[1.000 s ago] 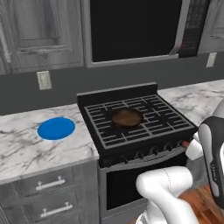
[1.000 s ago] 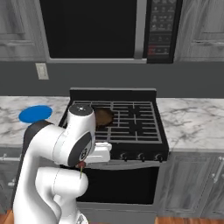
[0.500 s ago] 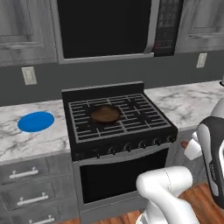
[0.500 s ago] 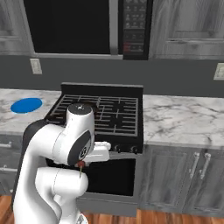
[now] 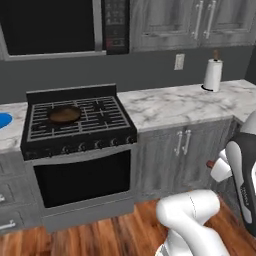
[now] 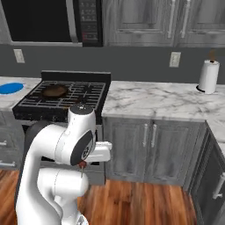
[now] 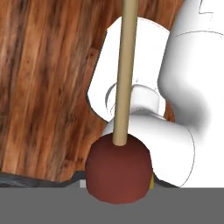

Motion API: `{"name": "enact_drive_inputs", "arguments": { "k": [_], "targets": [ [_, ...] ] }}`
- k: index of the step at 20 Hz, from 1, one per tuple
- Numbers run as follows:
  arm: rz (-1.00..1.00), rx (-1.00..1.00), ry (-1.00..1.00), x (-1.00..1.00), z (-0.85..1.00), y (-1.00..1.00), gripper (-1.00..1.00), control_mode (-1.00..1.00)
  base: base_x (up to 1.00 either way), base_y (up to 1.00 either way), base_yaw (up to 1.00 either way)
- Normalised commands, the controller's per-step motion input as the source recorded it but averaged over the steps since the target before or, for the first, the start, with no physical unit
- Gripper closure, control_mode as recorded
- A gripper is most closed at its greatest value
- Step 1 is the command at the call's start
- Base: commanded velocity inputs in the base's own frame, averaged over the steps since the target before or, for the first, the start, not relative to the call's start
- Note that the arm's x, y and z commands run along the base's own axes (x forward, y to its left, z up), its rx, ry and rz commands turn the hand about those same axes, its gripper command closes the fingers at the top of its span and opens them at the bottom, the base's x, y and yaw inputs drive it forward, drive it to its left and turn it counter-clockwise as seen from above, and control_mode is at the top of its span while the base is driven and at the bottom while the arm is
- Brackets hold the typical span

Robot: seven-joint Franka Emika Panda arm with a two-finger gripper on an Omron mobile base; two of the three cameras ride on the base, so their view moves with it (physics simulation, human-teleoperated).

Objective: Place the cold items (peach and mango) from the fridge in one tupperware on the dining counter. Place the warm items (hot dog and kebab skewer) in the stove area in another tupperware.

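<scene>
**Currently: kebab skewer carried in a closed grip**

The gripper (image 7: 117,186) is clamped on the thin tan wooden kebab skewer with dark red meat chunk (image 7: 117,168), held low over the brown wood-plank floor (image 7: 48,83). Judged light and rigid; the stick is slender and probably slippery, so hold at the meat end. Behind stand the black gas stove (image 5: 80,120) and the grey-veined white marble counter (image 5: 185,102), along whose back edge stands a white paper-towel roll (image 5: 212,75).

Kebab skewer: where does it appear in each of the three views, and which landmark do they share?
Left base view: kebab skewer, dark red bit at the right, beside the white arm.
Right base view: lower left, under the arm's hand.
Hand view: bottom centre, stick pointing up.
Shared landmark: wood floor.
</scene>
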Motion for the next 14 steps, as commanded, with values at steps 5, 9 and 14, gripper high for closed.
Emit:
{"name": "enact_drive_inputs", "arguments": {
  "k": [5, 9, 14],
  "targets": [
    [0.00, 0.00, 0.00, 0.00, 0.00, 0.00, 1.00, 1.00, -1.00, -0.93, 0.00],
    [0.00, 0.00, 0.00, 0.00, 0.00, 0.00, 1.00, 1.00, -1.00, -0.74, 0.00],
    [0.00, 0.00, 0.00, 0.00, 0.00, 0.00, 1.00, 1.00, -1.00, -0.36, 0.00]
  ]
}}
